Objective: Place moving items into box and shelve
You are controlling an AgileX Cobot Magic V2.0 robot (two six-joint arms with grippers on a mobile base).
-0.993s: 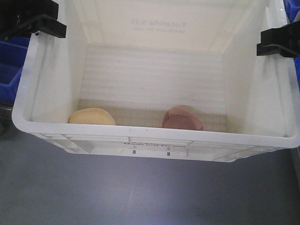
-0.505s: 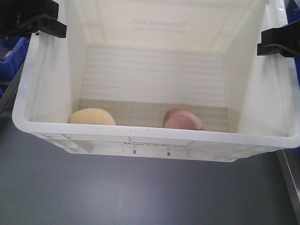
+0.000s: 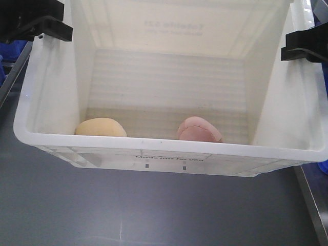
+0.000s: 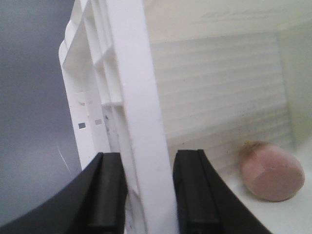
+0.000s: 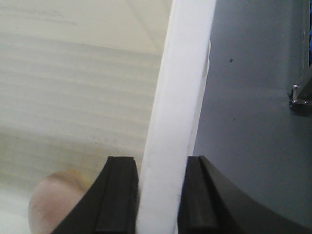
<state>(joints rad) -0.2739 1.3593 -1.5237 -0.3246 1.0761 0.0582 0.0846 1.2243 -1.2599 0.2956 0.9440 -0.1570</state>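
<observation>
The large white box [image 3: 169, 146] is held up above a grey surface, tilted so that I look into it. The cream-yellow toy [image 3: 100, 127] lies at its lower left and the pink toy [image 3: 200, 130] at its lower right, both inside. My left gripper [image 3: 48, 28] is shut on the box's left rim, which stands between its pads [image 4: 148, 161]. My right gripper [image 3: 302, 48] is shut on the right rim [image 5: 161, 163]. The pink toy also shows in the left wrist view [image 4: 270, 170] and in the right wrist view [image 5: 58, 200].
A grey flat surface [image 3: 154, 210] lies under the box. Metal edges run along its left side [image 3: 13, 77] and its right side [image 3: 310, 200]. Bits of blue bins show at the far left [image 3: 2, 64] and the far right [image 3: 323, 166].
The box stays fixed in both grippers while the background has slid left. The blue bins at the left have almost left the view and a metal edge has come in at the right.
</observation>
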